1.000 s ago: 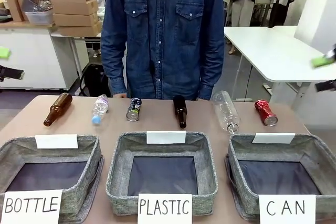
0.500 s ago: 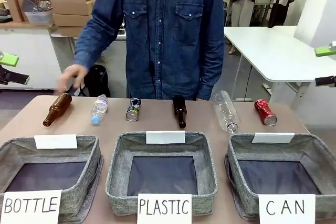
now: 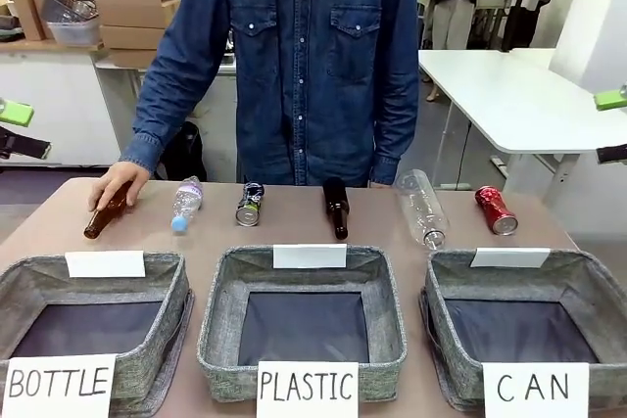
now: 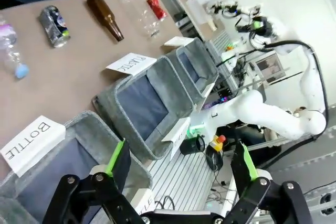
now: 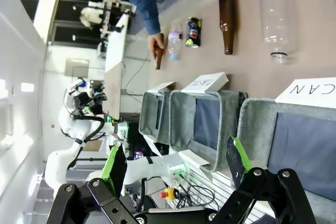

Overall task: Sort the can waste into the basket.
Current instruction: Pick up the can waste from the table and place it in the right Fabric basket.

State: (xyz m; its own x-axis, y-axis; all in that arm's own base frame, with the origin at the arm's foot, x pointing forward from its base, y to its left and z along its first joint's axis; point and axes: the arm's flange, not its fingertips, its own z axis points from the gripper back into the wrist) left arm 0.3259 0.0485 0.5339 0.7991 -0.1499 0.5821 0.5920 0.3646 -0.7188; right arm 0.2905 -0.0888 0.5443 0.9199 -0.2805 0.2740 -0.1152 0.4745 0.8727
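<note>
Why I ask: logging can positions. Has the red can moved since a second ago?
No. The red can lies where it did, just beyond the basket.

Table (image 3: 294, 237), far row, left to right: left glass bottle (image 3: 106, 212) with person's hand (image 3: 120, 183) on it, left plastic bottle (image 3: 185, 203), left can (image 3: 250, 204), middle glass bottle (image 3: 336, 208), right plastic bottle (image 3: 421, 208), right can (image 3: 496, 209). Near row, left to right: BOTTLE basket (image 3: 168, 269), PLASTIC basket (image 3: 389, 312), CAN basket (image 3: 590, 273). Right can lies just behind CAN basket.

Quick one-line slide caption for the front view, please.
Red can and dark can lie on the table, neither in the CAN basket; a person's hand rests on a brown bottle.
</note>
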